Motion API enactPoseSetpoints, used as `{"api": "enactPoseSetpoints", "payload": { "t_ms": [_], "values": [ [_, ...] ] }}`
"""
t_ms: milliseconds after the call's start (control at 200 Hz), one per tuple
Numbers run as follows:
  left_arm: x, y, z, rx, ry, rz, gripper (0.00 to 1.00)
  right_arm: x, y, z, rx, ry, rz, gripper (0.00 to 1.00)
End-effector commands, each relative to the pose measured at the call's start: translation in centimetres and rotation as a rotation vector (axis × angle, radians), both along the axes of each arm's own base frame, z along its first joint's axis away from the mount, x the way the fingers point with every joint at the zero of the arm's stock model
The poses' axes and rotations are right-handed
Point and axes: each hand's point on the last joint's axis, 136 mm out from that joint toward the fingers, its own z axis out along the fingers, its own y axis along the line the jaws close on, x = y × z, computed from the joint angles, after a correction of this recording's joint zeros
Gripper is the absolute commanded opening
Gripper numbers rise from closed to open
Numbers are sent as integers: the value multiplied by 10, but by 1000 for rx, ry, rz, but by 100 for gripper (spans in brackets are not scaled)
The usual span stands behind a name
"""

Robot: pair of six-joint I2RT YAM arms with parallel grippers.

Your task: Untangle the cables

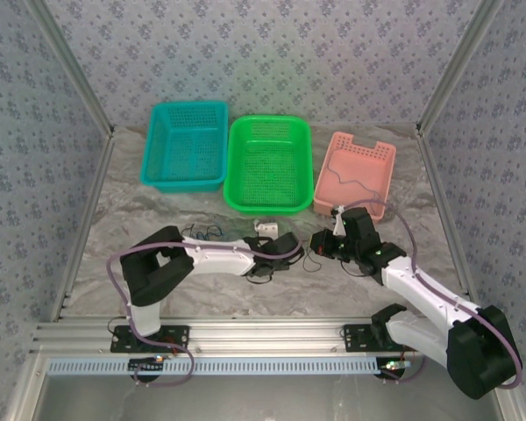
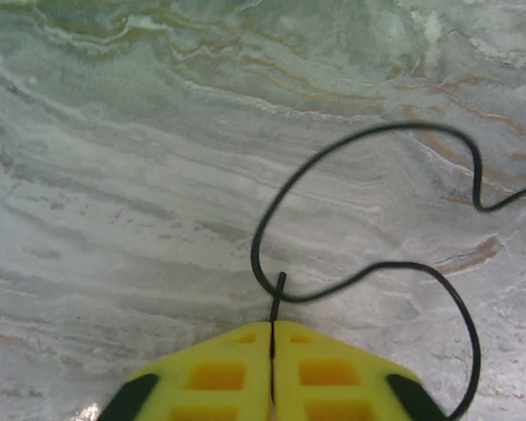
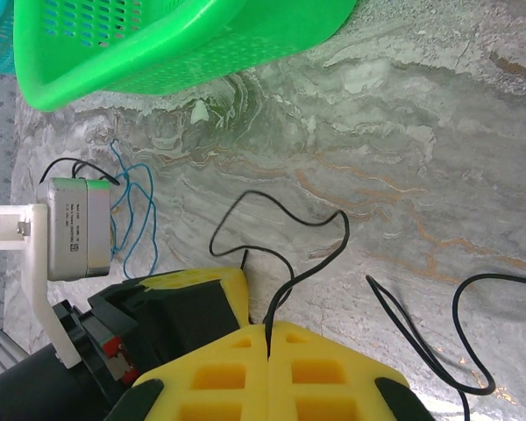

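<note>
Plainly, one black cable is pinched in the left claw, tips closed on it. Its short end points straight ahead of them and the rest curls ahead and rightward in a loop. The right claw, also closed, grips one black strand that runs ahead, then arcs left. One blue cable lies far left of it. Beyond stand three: teal basket, green basket, pink basket.

Smooth, marble-patterned table, glossy perforated plastic green basket, and a thin matt black cable.
</note>
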Motion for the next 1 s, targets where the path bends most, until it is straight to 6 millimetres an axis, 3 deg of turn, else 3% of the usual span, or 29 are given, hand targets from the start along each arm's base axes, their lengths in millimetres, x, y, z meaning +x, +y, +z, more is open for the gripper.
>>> {"api": "enactPoseSetpoints", "payload": {
  "t_ms": [0, 110, 210, 290, 395, 565, 685, 804, 994],
  "values": [
    [-14, 6, -48, 66, 79, -27, 0, -2, 0, -1, 12, 2, 2, 0],
    [-12, 26, -36, 92, 31, 19, 0, -3, -3, -2, -10, 11, 2, 0],
    [-7, 53, -5, 125, -47, 60, 0, -8, -4, -7, -69, 33, 25, 0],
    [-4, 69, 18, 117, -87, 74, 0, -14, -1, -12, -137, 54, 64, 10],
    [-6, 76, 34, 74, -88, 69, 0, -20, 3, -18, -215, 79, 88, 29],
    [-16, 80, 32, 0, -57, 80, 0, -24, -10, -12, -269, 51, 25, 51],
    [-21, 84, 30, -43, -49, 95, 0, -25, -26, -2, -257, 35, -72, 54],
    [-21, 83, 34, -61, -52, 92, 0, -22, -42, -14, -231, 98, -224, 53],
    [-22, 79, 37, -76, -53, 84, 0, -17, -22, -45, -104, 187, -385, 53]
  ]
}}
